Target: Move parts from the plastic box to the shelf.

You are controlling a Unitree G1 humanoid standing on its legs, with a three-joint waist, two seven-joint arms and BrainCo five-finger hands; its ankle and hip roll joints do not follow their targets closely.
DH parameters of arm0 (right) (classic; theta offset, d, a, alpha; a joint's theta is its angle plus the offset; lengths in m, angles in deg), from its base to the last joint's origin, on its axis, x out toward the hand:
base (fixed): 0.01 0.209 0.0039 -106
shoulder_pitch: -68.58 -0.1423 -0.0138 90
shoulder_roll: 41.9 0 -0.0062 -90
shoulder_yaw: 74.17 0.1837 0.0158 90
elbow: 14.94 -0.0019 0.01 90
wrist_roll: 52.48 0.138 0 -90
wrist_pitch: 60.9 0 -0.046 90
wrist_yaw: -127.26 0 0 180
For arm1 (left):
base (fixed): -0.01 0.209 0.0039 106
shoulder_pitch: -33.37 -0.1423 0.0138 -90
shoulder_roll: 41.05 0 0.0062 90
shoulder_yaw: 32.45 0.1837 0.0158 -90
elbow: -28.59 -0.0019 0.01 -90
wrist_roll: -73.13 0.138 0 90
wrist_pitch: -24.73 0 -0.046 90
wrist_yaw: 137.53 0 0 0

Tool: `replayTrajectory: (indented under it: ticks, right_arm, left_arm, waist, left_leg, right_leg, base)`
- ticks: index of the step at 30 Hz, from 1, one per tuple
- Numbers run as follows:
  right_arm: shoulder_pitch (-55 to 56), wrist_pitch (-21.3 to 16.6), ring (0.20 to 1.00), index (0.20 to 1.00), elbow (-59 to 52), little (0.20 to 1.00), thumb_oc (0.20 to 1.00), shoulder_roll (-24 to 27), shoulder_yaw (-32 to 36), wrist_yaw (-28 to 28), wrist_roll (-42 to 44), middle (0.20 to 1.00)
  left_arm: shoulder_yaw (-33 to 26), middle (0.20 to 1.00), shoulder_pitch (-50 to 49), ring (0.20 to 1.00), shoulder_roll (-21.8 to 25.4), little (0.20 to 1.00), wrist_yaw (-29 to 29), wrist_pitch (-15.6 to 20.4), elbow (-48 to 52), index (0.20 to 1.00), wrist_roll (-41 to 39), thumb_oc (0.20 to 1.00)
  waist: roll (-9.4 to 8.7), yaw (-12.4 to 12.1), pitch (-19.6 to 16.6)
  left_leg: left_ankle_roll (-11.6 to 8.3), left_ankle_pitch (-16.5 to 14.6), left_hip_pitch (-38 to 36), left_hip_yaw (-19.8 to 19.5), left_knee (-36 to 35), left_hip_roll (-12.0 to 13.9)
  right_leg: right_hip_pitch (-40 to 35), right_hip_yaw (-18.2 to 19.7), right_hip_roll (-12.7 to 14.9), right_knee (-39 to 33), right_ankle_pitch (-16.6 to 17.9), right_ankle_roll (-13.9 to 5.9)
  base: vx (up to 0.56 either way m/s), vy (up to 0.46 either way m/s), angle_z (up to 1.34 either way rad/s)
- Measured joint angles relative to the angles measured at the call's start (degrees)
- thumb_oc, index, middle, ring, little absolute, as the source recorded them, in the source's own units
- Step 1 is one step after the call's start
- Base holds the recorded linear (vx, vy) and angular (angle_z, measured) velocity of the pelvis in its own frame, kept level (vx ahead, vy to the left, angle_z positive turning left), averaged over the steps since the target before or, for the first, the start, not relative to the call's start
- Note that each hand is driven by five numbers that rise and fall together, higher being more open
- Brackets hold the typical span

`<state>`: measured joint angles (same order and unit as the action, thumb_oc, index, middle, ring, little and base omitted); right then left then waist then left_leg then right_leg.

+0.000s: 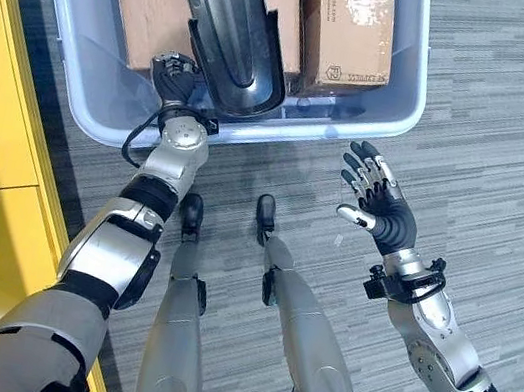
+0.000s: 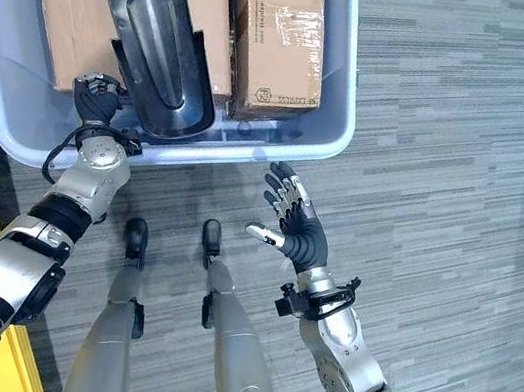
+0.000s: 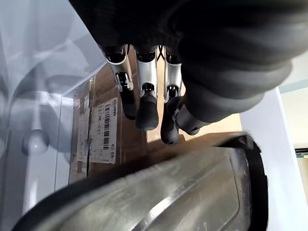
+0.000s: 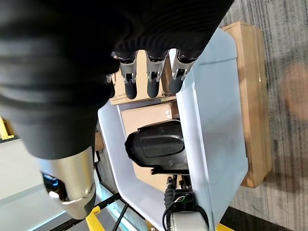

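Fingers of our right hand are spread wide over the floor, near the pale blue plastic box. Our left hand reaches inside with loose fingers, beside the big black curved plastic part lying on brown cardboard boxes.

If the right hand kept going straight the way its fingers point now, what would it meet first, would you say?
Most likely the near wall of the plastic box. The right hand hovers open above the floor outside it, fingers aimed at the rim, with the black part beyond. Its height relative to the rim is unclear.
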<state>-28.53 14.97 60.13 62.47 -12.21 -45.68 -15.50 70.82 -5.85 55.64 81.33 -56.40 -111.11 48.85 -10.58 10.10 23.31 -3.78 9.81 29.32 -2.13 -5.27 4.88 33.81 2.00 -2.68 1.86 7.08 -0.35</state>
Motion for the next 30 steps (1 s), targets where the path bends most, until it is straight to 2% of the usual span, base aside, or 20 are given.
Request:
replayTrajectory:
  ticks: [8,11,12,13,14,17,30]
  right_arm:
    - [-0.1,0.0,1.000,1.000,0.0,1.000,1.000,-0.1,-0.5,0.0,0.1,1.000]
    - [0.0,0.0,1.000,1.000,0.0,1.000,1.000,0.0,-0.4,0.0,0.1,1.000]
    - [0.0,0.0,1.000,1.000,0.0,1.000,1.000,0.0,-0.4,0.0,0.2,1.000]
    - [0.0,0.0,1.000,1.000,0.0,1.000,1.000,0.0,-0.4,0.0,0.3,1.000]
    - [0.0,0.0,1.000,1.000,0.0,1.000,1.000,0.0,-0.4,0.0,0.6,1.000]
    - [0.1,0.1,1.000,1.000,0.1,1.000,1.000,0.0,-0.5,0.0,0.7,1.000]
    - [0.1,0.7,1.000,1.000,0.0,1.000,1.000,0.0,-0.8,0.0,1.1,1.000]
  left_arm:
    - [-0.1,0.200,-3.1,0.200,-0.1,0.200,-0.1,-0.1,1.5,0.200,0.0,0.200]
    - [-0.1,0.222,-5.0,0.222,-1.0,0.222,-0.1,-0.1,2.9,0.222,0.0,0.222]
    - [-0.4,0.341,-5.8,0.341,-1.7,0.341,-0.2,0.1,3.0,0.341,0.0,0.341]
    - [-1.0,0.567,-6.3,0.567,-2.3,0.567,-0.2,0.1,3.4,0.567,-0.2,0.567]
    - [-1.6,1.000,-7.0,1.000,-2.6,1.000,-0.2,0.2,4.4,1.000,-1.0,1.000]
    - [-2.1,1.000,-9.1,1.000,-3.6,1.000,-0.2,0.4,7.7,1.000,-1.6,1.000]
    - [-2.0,1.000,-9.5,1.000,-5.8,1.000,-1.1,0.5,6.6,1.000,-2.4,1.000]
  waist:
    - [0.39,-0.5,-0.3]
    - [1.67,-0.5,-1.2]
    - [2.47,-0.8,-1.6]
    - [2.97,-1.1,-1.8]
    - [3.32,-1.1,-2.0]
    - [3.56,-1.5,-2.1]
    - [4.07,-1.2,-2.4]
  left_leg:
    - [-0.03,0.0,-2.1,0.0,0.0,0.0]
    - [-0.03,0.0,-2.1,-0.1,0.0,0.0]
    - [-0.03,0.0,-2.1,-0.1,0.0,0.0]
    - [-0.01,0.0,-2.2,-0.1,0.0,0.0]
    - [-0.02,0.0,-2.2,-0.1,0.0,0.1]
    - [-0.02,0.0,-2.5,-0.2,0.0,0.2]
    - [-0.02,0.0,-3.5,-0.1,0.0,0.2]
  right_leg:
    - [-2.4,0.1,0.0,-0.9,0.5,0.59]
    - [-2.5,0.1,0.0,-1.0,0.5,0.59]
    - [-2.5,0.1,0.0,-1.0,0.5,0.59]
    - [-2.6,0.1,0.0,-1.0,0.5,0.59]
    - [-2.6,0.1,-0.1,-1.1,0.5,0.59]
    - [-3.0,0.1,-0.1,-1.0,0.5,0.70]
    - [-4.0,0.1,-0.2,-1.1,0.6,0.79]
  base:
    - [0.00,0.000,0.00]
    - [0.00,0.000,0.00]
    - [0.00,0.000,0.00]
    - [0.00,0.000,0.00]
    - [0.00,0.000,0.00]
    - [0.00,0.000,0.00]
    - [0.00,0.000,0.00]
